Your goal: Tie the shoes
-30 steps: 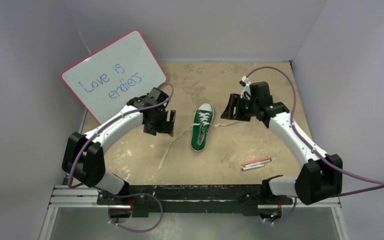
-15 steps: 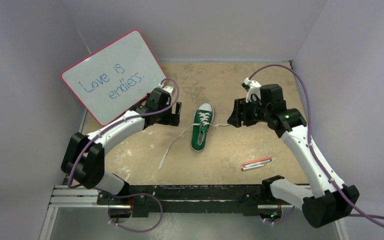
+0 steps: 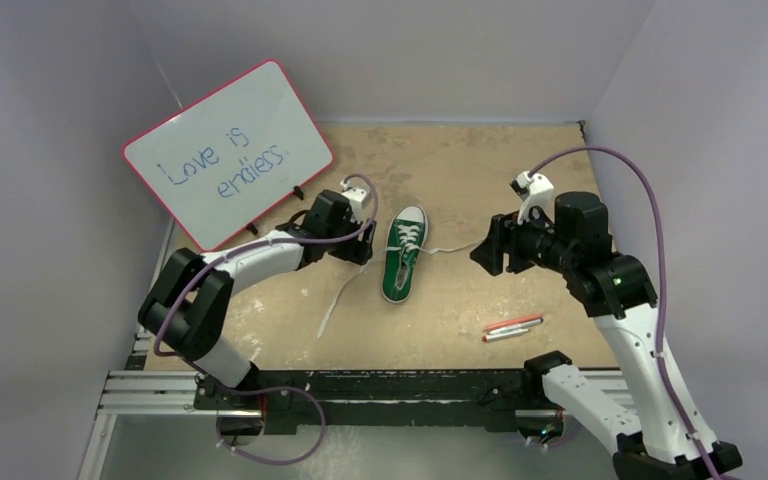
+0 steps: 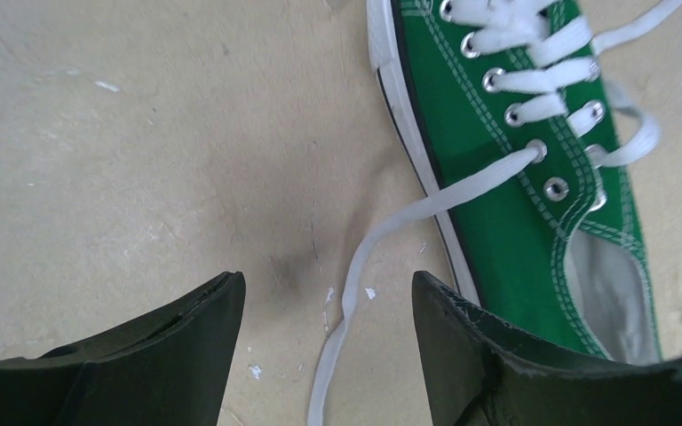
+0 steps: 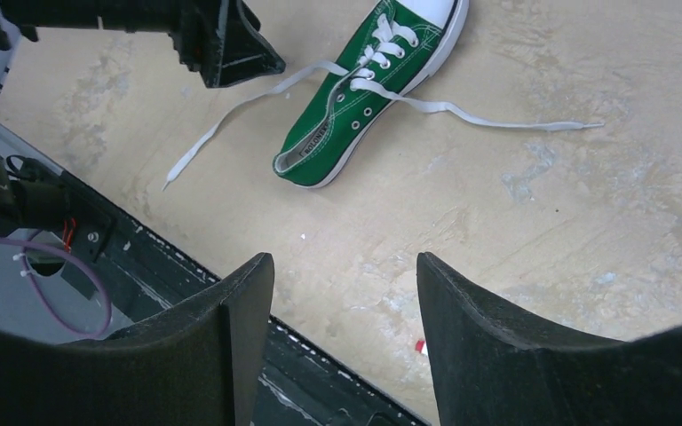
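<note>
Now on the tan table (image 3: 440,170), the left gripper (image 4: 329,293) has closed in low beside the green sneaker (image 3: 400,262), fingers spread astride its left lace (image 4: 426,206). The right gripper (image 3: 487,245), likewise spread and empty, has backed off to the sneaker's right, past the right lace (image 3: 455,248). Both laces lie untied. Working room lies all round the sneaker, with three pens (image 3: 512,327) well off to its near right.

sneaker (image 4: 497,169) toe cut by the top edge, heel behind left hand (image 4: 324,293) — lace (image 4: 435,202) end off-frame below
</note>
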Action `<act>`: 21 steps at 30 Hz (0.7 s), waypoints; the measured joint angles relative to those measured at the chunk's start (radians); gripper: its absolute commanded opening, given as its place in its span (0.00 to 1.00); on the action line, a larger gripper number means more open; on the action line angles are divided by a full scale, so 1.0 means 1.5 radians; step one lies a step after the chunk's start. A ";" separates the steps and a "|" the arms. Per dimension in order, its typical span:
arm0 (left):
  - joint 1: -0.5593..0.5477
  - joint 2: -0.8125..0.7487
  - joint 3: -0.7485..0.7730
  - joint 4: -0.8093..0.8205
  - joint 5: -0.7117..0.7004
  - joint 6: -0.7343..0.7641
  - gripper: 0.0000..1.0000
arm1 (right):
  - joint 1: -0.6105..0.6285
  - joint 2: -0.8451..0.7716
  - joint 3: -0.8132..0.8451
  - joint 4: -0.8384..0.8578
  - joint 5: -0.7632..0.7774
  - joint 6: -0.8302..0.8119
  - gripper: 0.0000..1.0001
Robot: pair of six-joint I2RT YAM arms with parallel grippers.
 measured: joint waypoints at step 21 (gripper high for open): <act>-0.011 0.113 0.024 0.019 0.065 0.081 0.49 | 0.000 -0.036 0.028 0.104 0.189 0.019 0.64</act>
